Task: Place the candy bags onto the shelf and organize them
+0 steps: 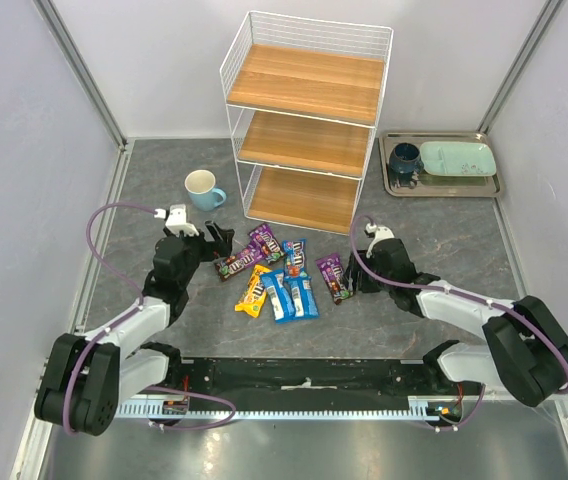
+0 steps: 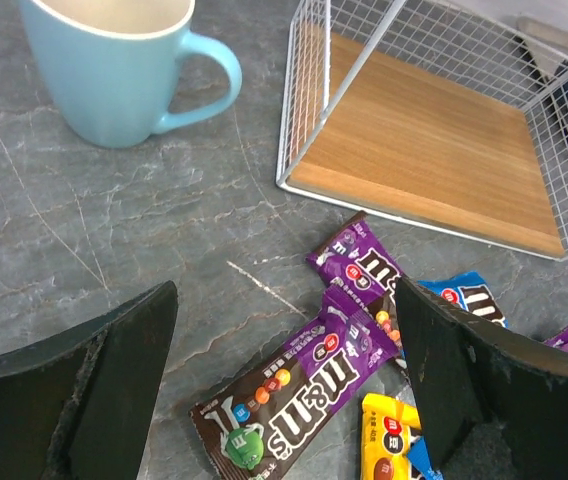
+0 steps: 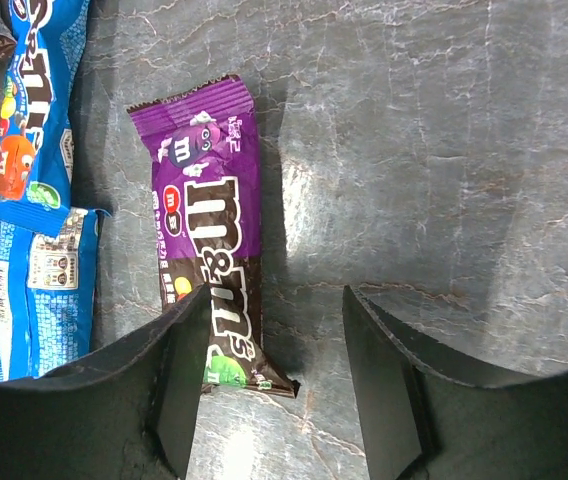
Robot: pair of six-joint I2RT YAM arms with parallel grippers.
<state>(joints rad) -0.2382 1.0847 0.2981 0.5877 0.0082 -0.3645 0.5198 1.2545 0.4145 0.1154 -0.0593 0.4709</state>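
Note:
The candy bags lie in a loose cluster on the table in front of the shelf [image 1: 309,120]. My left gripper [image 2: 284,290] is open, well above a purple-brown bag [image 2: 314,385] that lies between its fingers without touching them. A second purple bag [image 2: 359,260], a yellow one [image 2: 389,450] and a blue one [image 2: 474,300] lie beside it. My right gripper [image 3: 274,300] is open above another purple bag [image 3: 209,220]. That bag's near end lies by the left finger [image 3: 179,390]. Blue bags [image 3: 39,120] lie to its left.
A light blue cup [image 1: 202,188] stands left of the shelf. At the back right a metal tray [image 1: 442,190] holds a dark cup [image 1: 405,158] and a pale green plate [image 1: 459,158]. Walls close in both sides.

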